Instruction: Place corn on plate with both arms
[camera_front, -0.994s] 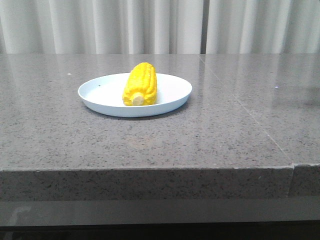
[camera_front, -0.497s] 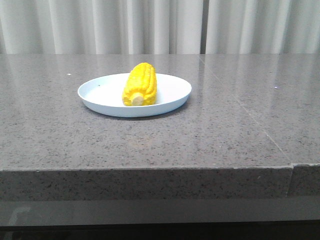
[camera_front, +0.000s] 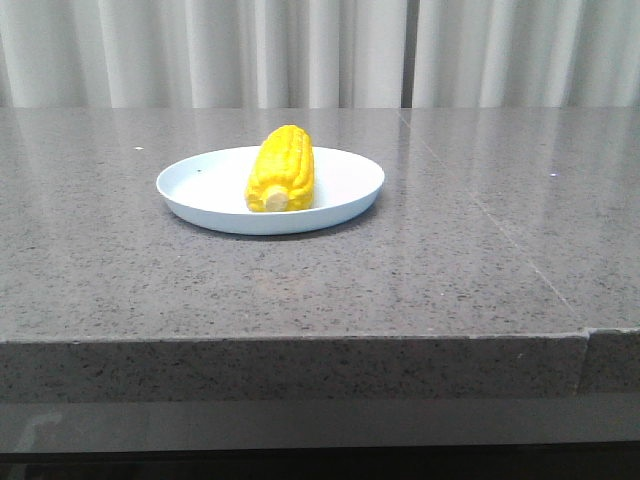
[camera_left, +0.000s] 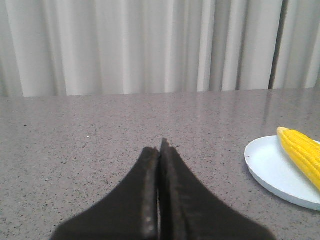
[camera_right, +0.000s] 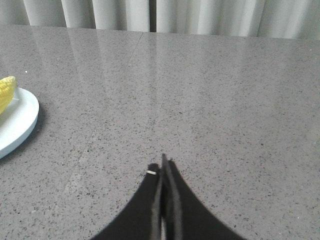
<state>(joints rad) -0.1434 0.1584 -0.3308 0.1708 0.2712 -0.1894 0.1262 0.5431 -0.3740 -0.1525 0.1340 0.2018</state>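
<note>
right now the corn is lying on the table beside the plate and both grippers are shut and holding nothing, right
Not quite. The corn lies on the plate, not beside it on the table; the front view shows this. The rest holds: the left gripper and right gripper are shut and hold nothing.

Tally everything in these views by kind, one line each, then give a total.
Corn cob: 1
Plate: 1
Grippers: 2, the left gripper and the right gripper, both shut and empty
Table: 1
Total: 5
</note>
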